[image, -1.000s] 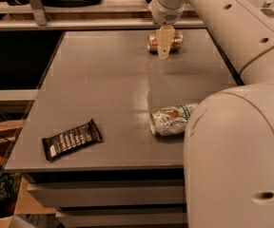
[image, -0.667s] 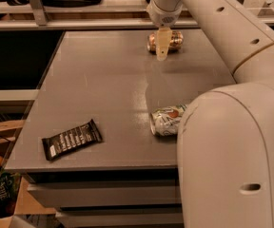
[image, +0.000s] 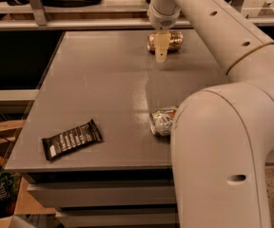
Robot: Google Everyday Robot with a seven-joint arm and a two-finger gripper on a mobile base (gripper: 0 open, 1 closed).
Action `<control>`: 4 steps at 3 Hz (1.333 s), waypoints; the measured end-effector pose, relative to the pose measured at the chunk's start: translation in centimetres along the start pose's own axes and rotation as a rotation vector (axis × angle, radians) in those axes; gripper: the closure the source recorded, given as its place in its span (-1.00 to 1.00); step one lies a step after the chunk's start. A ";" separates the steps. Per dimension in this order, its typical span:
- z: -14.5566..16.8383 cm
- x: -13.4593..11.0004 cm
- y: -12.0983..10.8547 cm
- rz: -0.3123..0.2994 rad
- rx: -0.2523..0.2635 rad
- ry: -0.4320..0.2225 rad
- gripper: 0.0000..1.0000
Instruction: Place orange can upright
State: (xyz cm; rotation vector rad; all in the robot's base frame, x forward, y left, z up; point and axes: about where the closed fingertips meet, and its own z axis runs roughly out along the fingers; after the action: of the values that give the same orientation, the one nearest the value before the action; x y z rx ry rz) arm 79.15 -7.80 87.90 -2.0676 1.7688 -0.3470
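Observation:
The orange can (image: 171, 40) lies on its side near the far edge of the grey table (image: 103, 84), copper-coloured with its silver end to the left. My gripper (image: 161, 48) slants down from the arm right in front of the can, overlapping its left half in view, its tip near the table top. I cannot tell whether it touches the can.
A white can with green print (image: 161, 121) lies on its side at the table's front right, partly hidden behind my arm's big elbow (image: 222, 151). A dark snack bar wrapper (image: 72, 139) lies at the front left. A shelf edge (image: 80, 23) runs behind the table.
The gripper stays at the orange can, a touch lower. My arm's elbow has swung further left in view and covers more of the white can.

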 end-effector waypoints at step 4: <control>2.9 1.7 0.0 0.031 -0.051 0.016 -0.67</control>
State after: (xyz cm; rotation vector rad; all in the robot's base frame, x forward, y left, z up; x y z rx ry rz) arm 80.72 -9.12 85.24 -2.0752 1.8355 -0.3133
